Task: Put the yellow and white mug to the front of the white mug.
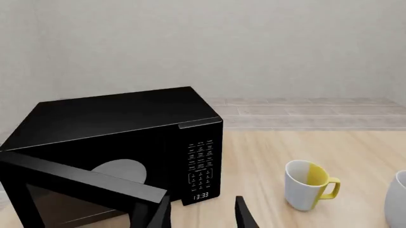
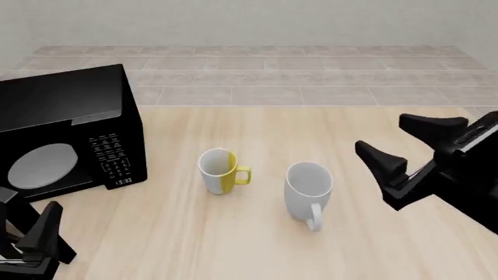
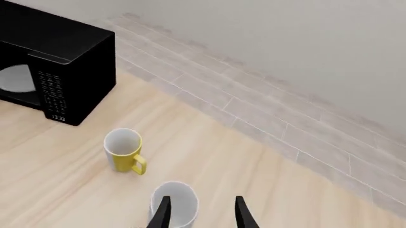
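The yellow and white mug (image 2: 220, 171) stands upright near the table's middle, its yellow handle to the right. It also shows in the left wrist view (image 1: 304, 185) and the right wrist view (image 3: 123, 149). The larger white mug (image 2: 309, 188) stands just right of it and slightly nearer, handle toward the front. Its rim shows in the right wrist view (image 3: 178, 202) and its edge in the left wrist view (image 1: 397, 199). My right gripper (image 2: 379, 133) is open and empty, raised right of the white mug. My left gripper (image 2: 30, 201) is open and empty at the front left.
A black microwave (image 2: 70, 122) stands at the table's left, its door (image 1: 76, 183) swung open close to my left gripper. A tiled floor strip and a pale wall lie beyond the table's far edge (image 2: 311, 107).
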You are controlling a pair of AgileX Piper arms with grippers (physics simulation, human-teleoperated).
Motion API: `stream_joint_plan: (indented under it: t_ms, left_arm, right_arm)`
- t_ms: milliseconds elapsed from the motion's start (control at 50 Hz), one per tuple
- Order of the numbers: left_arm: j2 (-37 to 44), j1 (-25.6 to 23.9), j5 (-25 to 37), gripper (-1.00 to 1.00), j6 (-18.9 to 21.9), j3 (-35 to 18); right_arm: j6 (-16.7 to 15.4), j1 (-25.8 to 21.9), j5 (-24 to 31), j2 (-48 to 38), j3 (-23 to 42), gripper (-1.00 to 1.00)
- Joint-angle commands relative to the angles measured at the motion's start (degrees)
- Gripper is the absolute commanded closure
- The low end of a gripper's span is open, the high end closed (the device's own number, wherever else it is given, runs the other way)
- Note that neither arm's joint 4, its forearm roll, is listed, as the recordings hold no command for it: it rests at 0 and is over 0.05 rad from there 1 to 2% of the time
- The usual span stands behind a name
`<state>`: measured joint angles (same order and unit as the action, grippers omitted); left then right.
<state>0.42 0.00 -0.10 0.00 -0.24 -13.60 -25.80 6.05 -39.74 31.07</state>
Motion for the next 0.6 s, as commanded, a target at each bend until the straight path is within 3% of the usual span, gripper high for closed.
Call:
stream_joint_plan:
  t_ms: [20, 180, 600]
  left_arm:
    - [0.00, 0.00, 0.00, -1.00, 0.00, 0.00]
    - [0.00, 0.00, 0.00, -1.00, 0.00, 0.00]
    - [0.00, 0.00, 0.00, -1.00, 0.00, 0.00]
  right_arm:
    - [-3.80, -5.44, 3.35, -10.39, 8.10, -1.00]
    - [-5.42, -7.75, 7.02, -17.89, 13.32, -1.00]
    - [-10.23, -7.18, 12.24, -33.64, 24.69, -1.00]
